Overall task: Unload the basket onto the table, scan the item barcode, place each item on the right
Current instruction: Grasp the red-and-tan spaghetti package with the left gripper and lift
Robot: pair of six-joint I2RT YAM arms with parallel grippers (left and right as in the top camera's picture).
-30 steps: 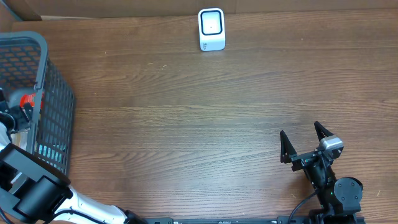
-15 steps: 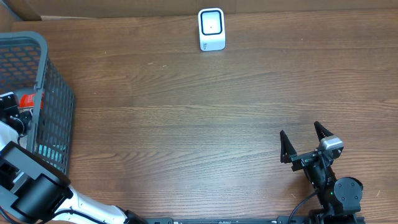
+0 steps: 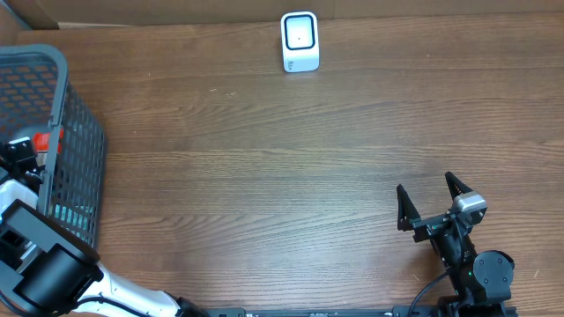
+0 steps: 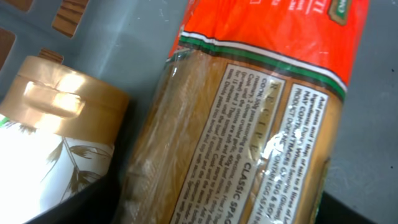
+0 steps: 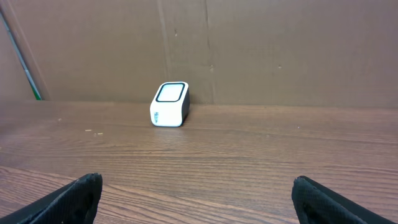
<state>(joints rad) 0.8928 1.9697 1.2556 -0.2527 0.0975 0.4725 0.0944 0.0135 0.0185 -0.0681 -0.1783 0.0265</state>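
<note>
Pasta packet lies in the basket beside a gold-lidded tub, left hand close over it (grip impossible to tell). Right hand gapes wide, facing the scanner.

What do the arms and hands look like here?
The right hand has two black tapered fingers, a small grey camera block behind them, and a black round joint with a thin black cable. The left arm mixes white links with black boxy joints.

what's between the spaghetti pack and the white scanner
The side wall of the grey mesh basket: the red-and-clear spaghetti packet lies inside, so it must go over the rim. Nothing else visible before the white box scanner.
</note>
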